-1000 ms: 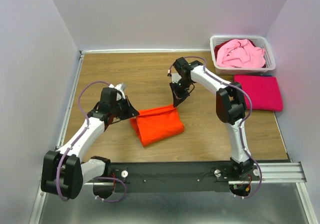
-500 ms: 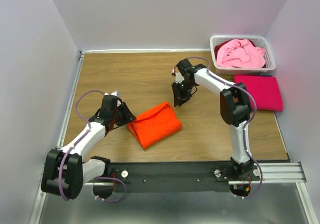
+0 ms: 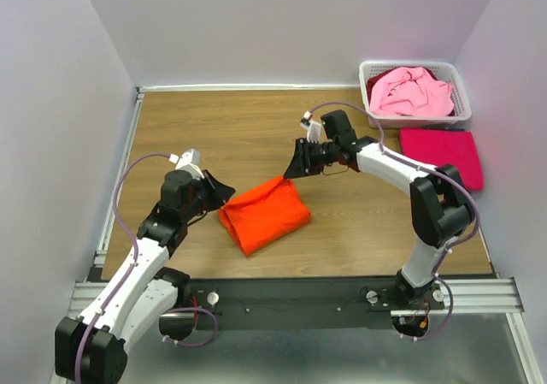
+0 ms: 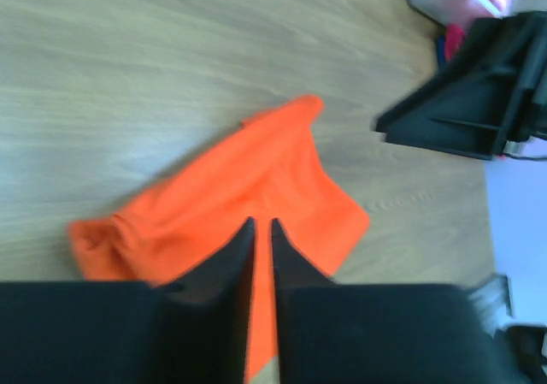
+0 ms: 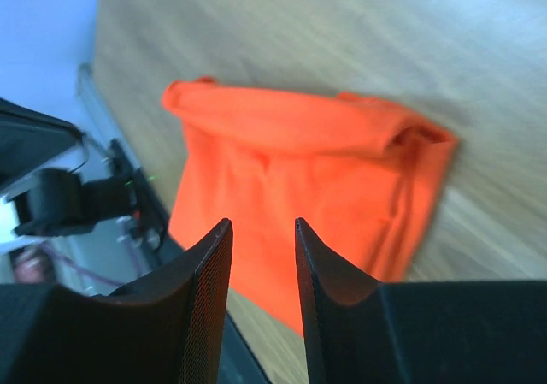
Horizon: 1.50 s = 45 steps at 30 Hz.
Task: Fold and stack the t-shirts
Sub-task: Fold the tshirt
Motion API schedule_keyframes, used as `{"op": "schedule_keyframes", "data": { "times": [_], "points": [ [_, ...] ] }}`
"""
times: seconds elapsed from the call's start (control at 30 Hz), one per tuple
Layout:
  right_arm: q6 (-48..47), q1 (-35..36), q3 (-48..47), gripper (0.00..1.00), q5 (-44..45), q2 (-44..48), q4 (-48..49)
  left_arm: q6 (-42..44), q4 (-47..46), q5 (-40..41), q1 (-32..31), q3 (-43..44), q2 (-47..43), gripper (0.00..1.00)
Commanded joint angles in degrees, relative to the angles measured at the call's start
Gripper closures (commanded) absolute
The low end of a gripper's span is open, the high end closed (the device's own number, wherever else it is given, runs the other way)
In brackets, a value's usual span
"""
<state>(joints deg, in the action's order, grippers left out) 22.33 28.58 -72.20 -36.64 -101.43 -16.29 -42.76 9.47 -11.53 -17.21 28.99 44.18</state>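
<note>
On wooden table (image 3: pixel 222 127), folded orange t-shirt (image 3: pixel 263 215).

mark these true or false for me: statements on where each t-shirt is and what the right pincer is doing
1. The orange t-shirt lies folded on the wooden table. True.
2. The pale pink t-shirt is spread flat on the table. False: it sits crumpled in the white basket.
3. The magenta-red t-shirt lies folded on the table beside the basket. True.
4. The right pincer is clamped on the orange t-shirt. False: its jaws stand apart with nothing between them, by the shirt's far corner.
</note>
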Motion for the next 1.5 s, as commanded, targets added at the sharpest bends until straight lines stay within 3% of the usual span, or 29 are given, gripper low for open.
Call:
{"op": "schedule_keyframes", "data": {
  "times": [0.0,0.07,0.37,0.67,0.87,0.97,1.07,1.2,1.47],
  "points": [
    [4.9,0.6,4.0,0.58,-12.5,-3.2,14.4,-4.9,-5.1,-3.5,-2.9,-4.5,2.3,0.92],
    [4.7,0.6,3.7,0.59,-14.1,-5.3,15.3,-5.7,-8.8,-6.0,-3.1,-5.3,6.1,1.0],
    [3.2,0.6,-1.3,0.62,-17.0,-15.6,15.5,-4.7,-13.6,-5.7,-3.2,-3.7,20.6,1.0],
    [4.5,-0.3,-7.5,0.62,-13.0,-21.4,15.5,-7.4,-16.3,0.0,2.7,-5.3,24.6,1.0],
    [8.2,-1.9,-7.7,0.61,-7.8,-21.0,18.0,-8.5,-19.7,-2.3,7.1,-6.2,28.5,1.0],
    [10.2,-1.9,-5.5,0.57,-7.9,-18.0,20.2,-9.1,-20.6,-4.0,8.0,-6.8,26.5,1.0],
    [12.8,-1.8,-1.4,0.5,-8.8,-12.4,23.5,-9.7,-19.4,-5.0,8.0,-6.8,20.0,1.0],
    [18.0,-0.7,4.3,0.49,-11.8,-6.9,28.0,-11.3,-15.2,-7.7,6.2,-5.8,9.8,0.97],
    [37.8,4.8,24.9,0.47,-17.1,-1.0,54.9,-17.1,-13.0,-17.6,-1.7,-9.0,6.0,0.97]
  ]
}}
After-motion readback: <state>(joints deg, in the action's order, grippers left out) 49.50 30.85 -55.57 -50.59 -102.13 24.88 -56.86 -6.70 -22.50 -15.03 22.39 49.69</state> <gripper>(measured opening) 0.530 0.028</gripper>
